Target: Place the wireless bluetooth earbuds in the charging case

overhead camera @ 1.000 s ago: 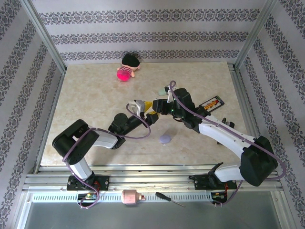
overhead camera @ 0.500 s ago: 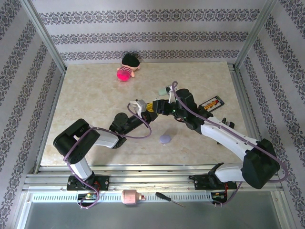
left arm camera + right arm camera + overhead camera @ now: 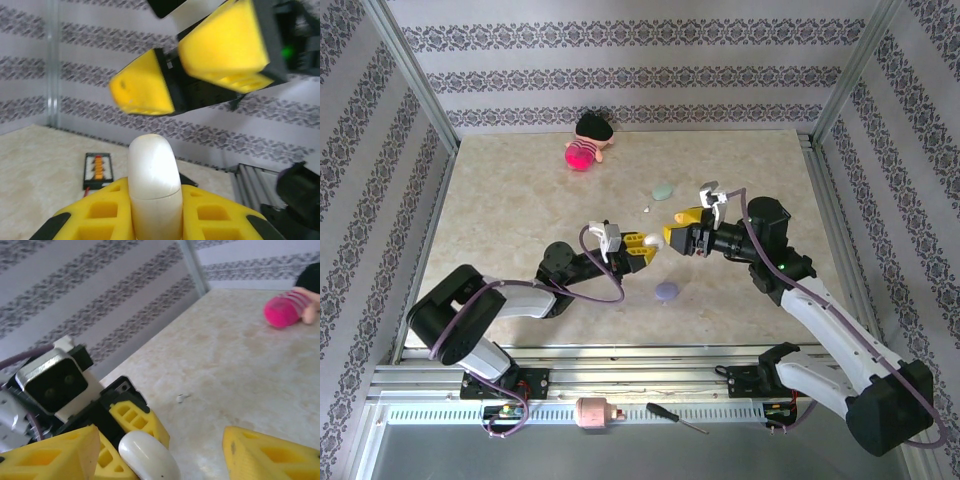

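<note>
My left gripper (image 3: 644, 246) is shut on a white oval charging case (image 3: 152, 182), which stands upright between its yellow fingers (image 3: 87, 217), lifted above the table. Facing it from the right, my right gripper (image 3: 671, 227) is open, with its yellow fingers (image 3: 142, 92) just past the case's top. In the right wrist view the case (image 3: 148, 458) lies between my spread right fingers (image 3: 57, 456) without touching them. A tiny white earbud (image 3: 182, 398) lies loose on the table (image 3: 520, 200) beyond both grippers, also in the top view as the earbud (image 3: 647, 209).
A lavender case (image 3: 667, 291) lies on the table near the grippers, a mint case (image 3: 663, 191) further back. A pink doll (image 3: 588, 146) lies at the far edge. A black and orange board (image 3: 98, 170) sits at the right. Patterned walls enclose the table.
My left gripper has shut on the white case and drawn slightly nearer. My right gripper has opened and pulled back to the right, uncovering the mint case.
</note>
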